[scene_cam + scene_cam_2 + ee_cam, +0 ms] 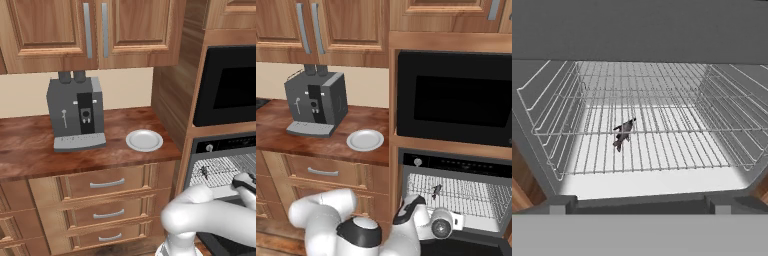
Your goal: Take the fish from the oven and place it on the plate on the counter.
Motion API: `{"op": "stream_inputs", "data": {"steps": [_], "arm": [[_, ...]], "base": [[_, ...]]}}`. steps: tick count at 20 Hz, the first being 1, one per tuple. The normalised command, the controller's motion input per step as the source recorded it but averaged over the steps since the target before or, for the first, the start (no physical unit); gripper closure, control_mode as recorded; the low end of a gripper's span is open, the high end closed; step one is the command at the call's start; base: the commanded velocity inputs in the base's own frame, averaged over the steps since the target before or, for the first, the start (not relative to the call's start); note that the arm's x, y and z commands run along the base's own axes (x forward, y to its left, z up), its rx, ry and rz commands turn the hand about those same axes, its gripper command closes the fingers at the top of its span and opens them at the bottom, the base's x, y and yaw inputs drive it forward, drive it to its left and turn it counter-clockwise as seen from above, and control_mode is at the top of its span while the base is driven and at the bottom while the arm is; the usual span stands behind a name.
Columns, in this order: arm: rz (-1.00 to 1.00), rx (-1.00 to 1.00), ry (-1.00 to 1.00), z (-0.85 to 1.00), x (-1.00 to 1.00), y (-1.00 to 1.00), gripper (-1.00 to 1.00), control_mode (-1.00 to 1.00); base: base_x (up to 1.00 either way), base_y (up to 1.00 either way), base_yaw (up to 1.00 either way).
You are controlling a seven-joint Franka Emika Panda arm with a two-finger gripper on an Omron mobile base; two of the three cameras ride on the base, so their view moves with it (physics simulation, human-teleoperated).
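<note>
One fish, small and dark, lies on the single silver wire rack inside the open oven, toward the rack's left front part as the hand view shows it; it also shows as a dark speck on the rack in the base views. Nothing lies on the rack beside it. The arm reaches toward the oven opening, and whether the tool is released or clenched cannot be told. One pale round plate sits bare on the counter, near its right end, well apart from the fish. Left of the plate stands one grey coffee machine. Above the oven sits one black-glass appliance. Three drawers with silver handles run below the counter.
</note>
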Motion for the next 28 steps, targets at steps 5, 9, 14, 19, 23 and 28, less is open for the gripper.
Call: {"op": "stream_inputs", "data": {"steps": [5, 9, 14, 19, 23, 28], "arm": [[0.13, 0.00, -0.04, -0.30, 0.42, 0.00, -1.00, -1.00], [0.12, 0.00, -0.05, -0.08, 0.40, 0.00, -1.00, -1.00], [0.06, 0.00, -0.05, -0.06, 0.19, 0.00, -1.00, -1.00], [0.01, 0.00, 0.00, -0.46, 0.00, 0.00, -1.00, -1.00], [0.00, 0.00, 0.00, -0.57, 0.00, 0.00, -1.00, -1.00], [0.00, 0.00, -0.01, -0.54, 0.03, 0.00, -1.00, -1.00]], "base": [[0.00, 0.00, 0.00], [0.00, 0.00, 0.00], [0.00, 0.00, 0.00], [0.00, 0.00, 0.00], [0.00, 0.00, 0.00], [0.00, 0.00, 0.00]]}}
